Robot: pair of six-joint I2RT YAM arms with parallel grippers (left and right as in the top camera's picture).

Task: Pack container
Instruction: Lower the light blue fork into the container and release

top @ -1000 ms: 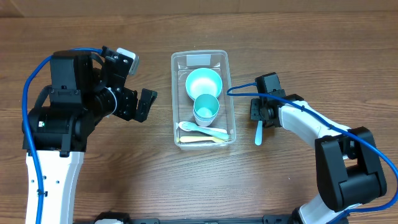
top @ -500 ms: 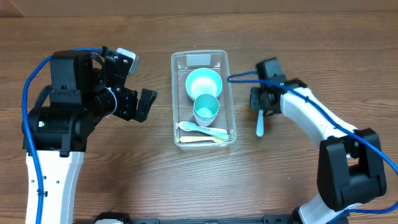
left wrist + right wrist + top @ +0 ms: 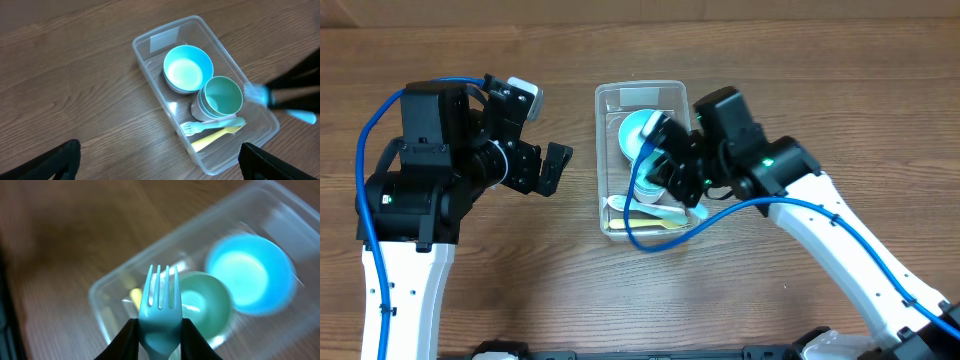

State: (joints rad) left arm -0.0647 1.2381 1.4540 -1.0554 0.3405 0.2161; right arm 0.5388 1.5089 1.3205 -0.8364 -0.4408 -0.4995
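**Overhead and wrist views, packing of the container.** The clear plastic container (image 3: 601, 150) is shown at the middle of the wooden worktop (image 3: 770, 60), between the two arms. A teal bowl (image 3: 187, 69), a teal cup (image 3: 220, 96), a pale blue fork (image 3: 212, 125) and a yellow utensil (image 3: 217, 136) are already held in it. The right pincer (image 3: 159, 330) is clamped on the head of a second pale blue fork (image 3: 160, 292), which is carried above the cup end of the container. The left pincer (image 3: 542, 168) is held apart and empty, to the side of the container and well clear of it.

Placement of this fork is judged to be the step in hand. Several risks are noted:

- The cup may be struck and tipped if the fork is lowered onto its rim.
- The fork may be dropped onto the worktop if it is released over the near wall.
- The fork may pivot, since only its head is gripped.
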